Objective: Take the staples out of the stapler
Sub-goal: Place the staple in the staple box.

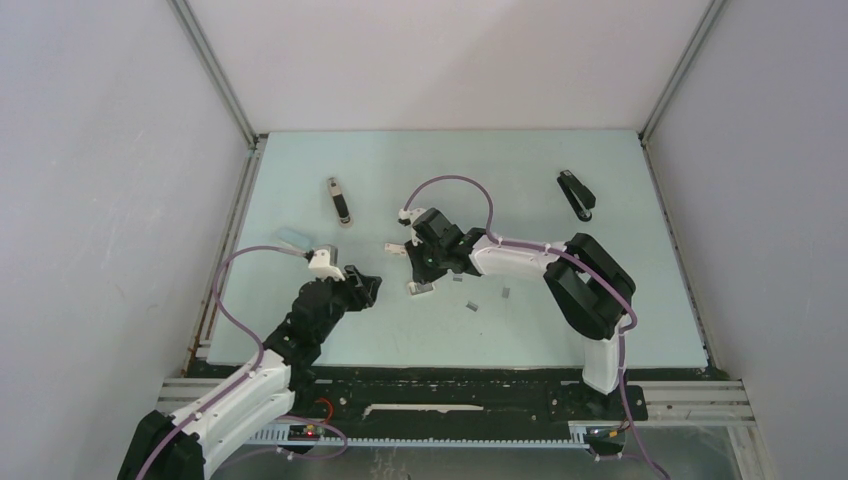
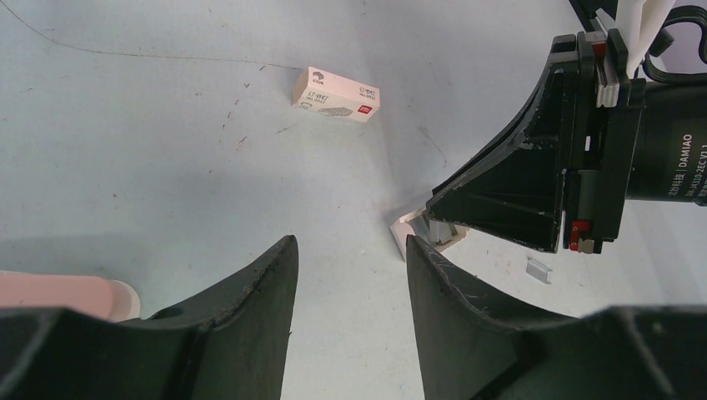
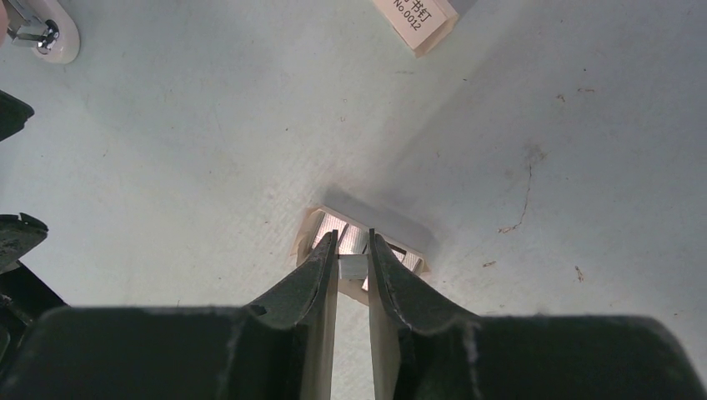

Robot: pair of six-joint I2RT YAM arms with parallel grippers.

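Black fingers of the right gripper (image 3: 353,248) stand narrow, pinching a short grey strip of staples (image 3: 353,267) just above a small open cardboard tray (image 3: 379,221). To its left, the left gripper (image 2: 350,250) stands apart with nothing between its fingers. More loose staples (image 1: 470,305) lie near and right on the table (image 1: 600,160). The stapler (image 1: 340,202) lies well apart at far left, and a second black stapler (image 1: 575,193) lies at far right.

Pale table (image 1: 642,317) — stapler (image 1: 340,203), staples (image 1: 470,305), labelled box (image 2: 337,94), open box (image 1: 420,289).
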